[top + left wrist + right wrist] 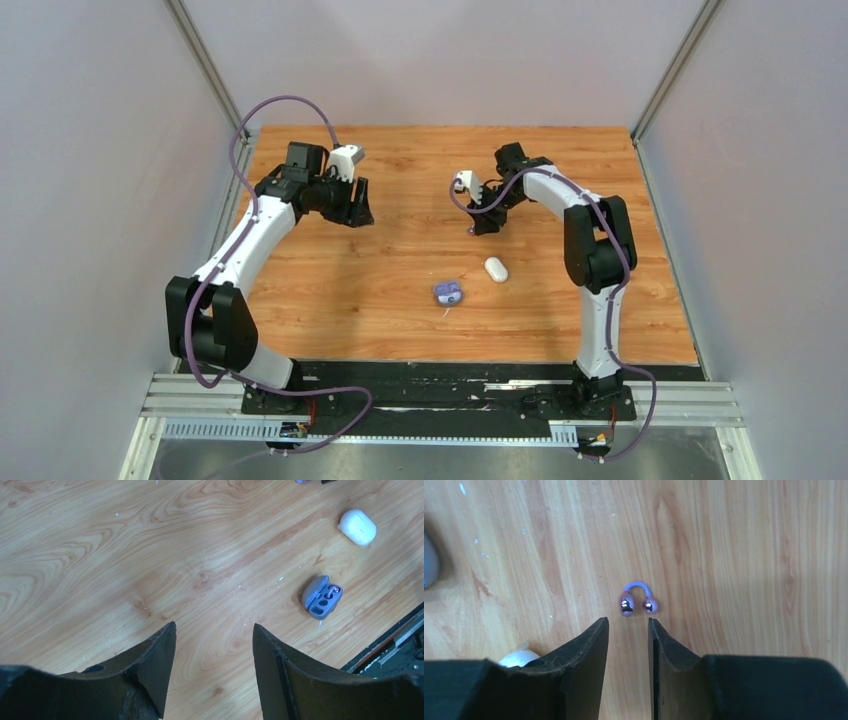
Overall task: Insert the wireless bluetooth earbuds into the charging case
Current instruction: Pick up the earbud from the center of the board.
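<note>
A dark purple earbud (pixel 638 600), two shiny beads joined by a lilac arch, lies on the wood just beyond my right gripper (pixel 628 621). That gripper is open, with only bare wood between its fingers. The purple charging case (pixel 447 293) lies open near the table's middle, and in the left wrist view the purple charging case (pixel 322 597) shows a pinkish bud in one socket. A shut white case (pixel 496 269) sits just behind it to the right. My left gripper (pixel 214 625) hangs open and empty over the wood at the back left, far from both cases.
The wooden table (pixel 400 330) is walled by grey panels left, right and behind. A black rail (pixel 450 375) runs along the near edge. In the right wrist view a white rounded thing (pixel 516 657) peeks out beside my left finger; what it is I cannot tell.
</note>
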